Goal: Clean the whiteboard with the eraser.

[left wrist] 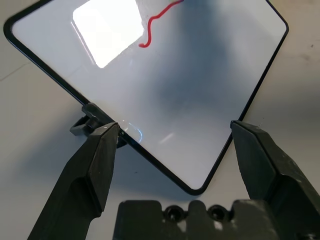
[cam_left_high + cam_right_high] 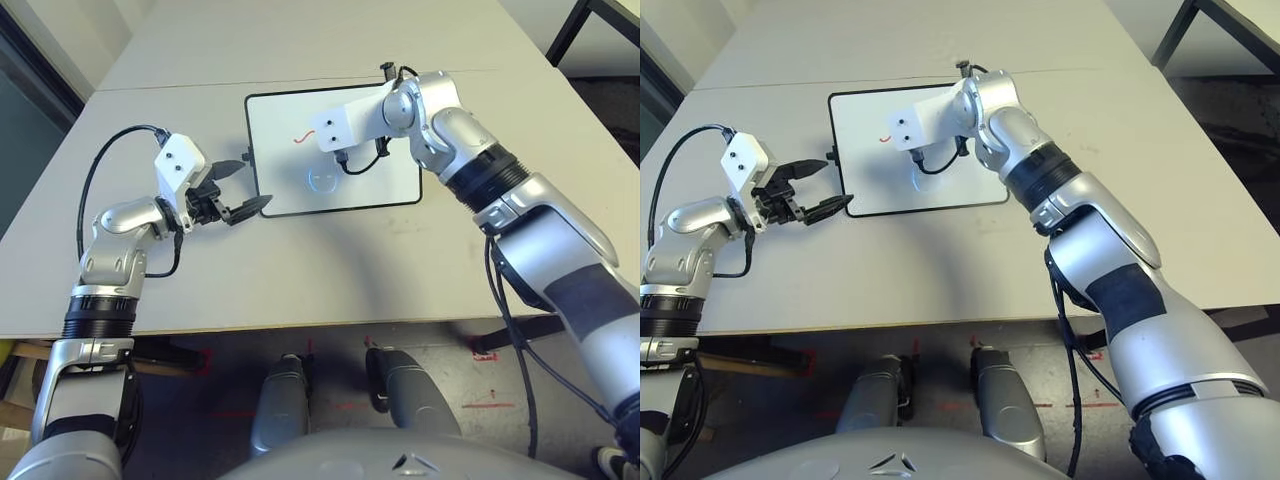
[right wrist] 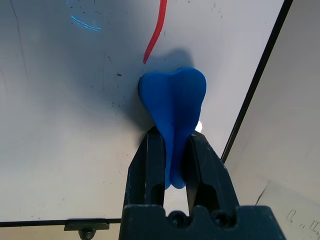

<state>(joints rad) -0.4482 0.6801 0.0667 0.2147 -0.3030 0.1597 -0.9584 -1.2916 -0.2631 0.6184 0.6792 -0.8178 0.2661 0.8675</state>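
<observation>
The whiteboard (image 2: 290, 190) lies flat on the table, with a short red squiggle (image 2: 302, 136) near its far left part. Over the board's middle, my right gripper (image 3: 172, 137) is shut on the blue eraser (image 3: 172, 100). The eraser's broad end is held above the board just beside the lower end of the red line (image 3: 156, 35). My left gripper (image 2: 250, 187) is open at the board's left short edge. Its fingers (image 1: 100, 150) straddle the board's near-left corner, and one fingertip is close to the small dark knob (image 1: 87, 120).
The pale table (image 2: 330, 270) has a seam running across behind the board, and its front edge is near my body. A black cable (image 2: 95, 180) loops off the left wrist. The dark leg of another table (image 2: 570, 30) stands at the far right.
</observation>
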